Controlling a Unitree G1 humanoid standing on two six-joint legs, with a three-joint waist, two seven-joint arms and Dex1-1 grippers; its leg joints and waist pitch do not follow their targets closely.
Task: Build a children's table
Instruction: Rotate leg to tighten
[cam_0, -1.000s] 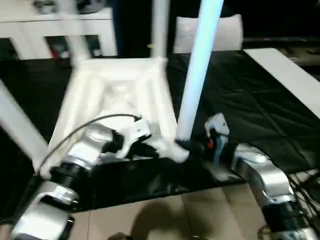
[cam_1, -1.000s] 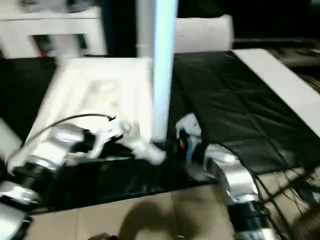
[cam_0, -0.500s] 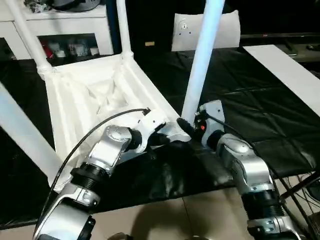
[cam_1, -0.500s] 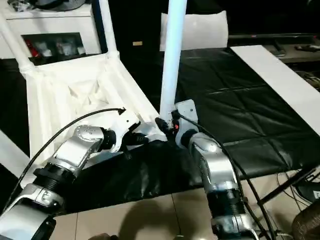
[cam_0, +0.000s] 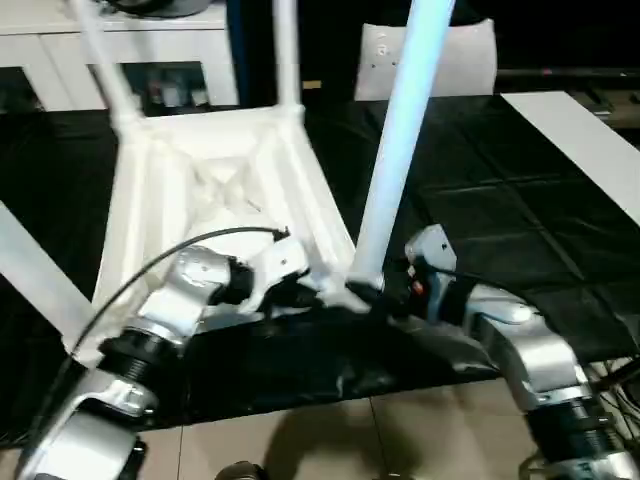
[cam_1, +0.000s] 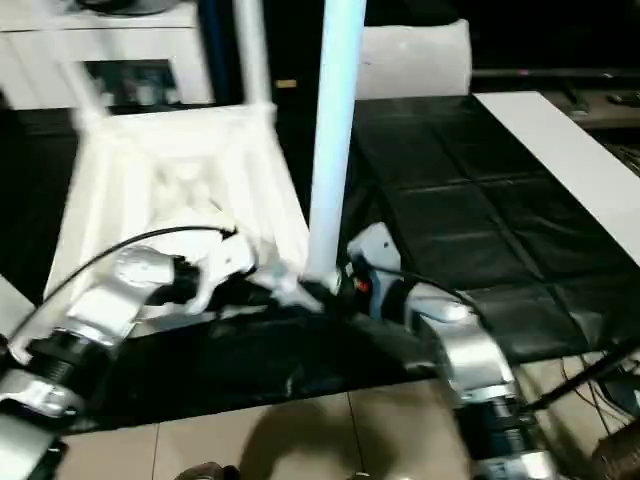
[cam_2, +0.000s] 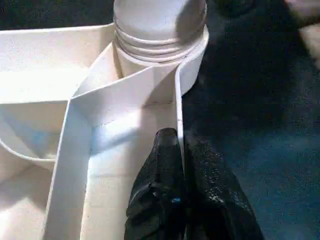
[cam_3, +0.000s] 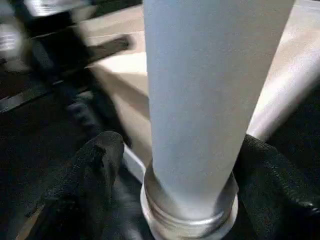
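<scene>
White plastic tabletop (cam_0: 210, 190) lies upside down, ribbed underside up. Tapered white leg (cam_0: 395, 150) stands upright, threaded into the near corner socket (cam_2: 160, 35). Two more legs (cam_0: 285, 50) rise from far corners.

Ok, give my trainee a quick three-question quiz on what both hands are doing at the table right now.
1. True or false: the left hand pinches the tabletop by its rim wall.
2. The right hand has its fingers on either side of: A) a leg at its base, B) a cable, C) a white bag.
3. Fill in: the tabletop's ribbed underside faces ____.
Key: 1 true; 2 A; 3 up.
</scene>
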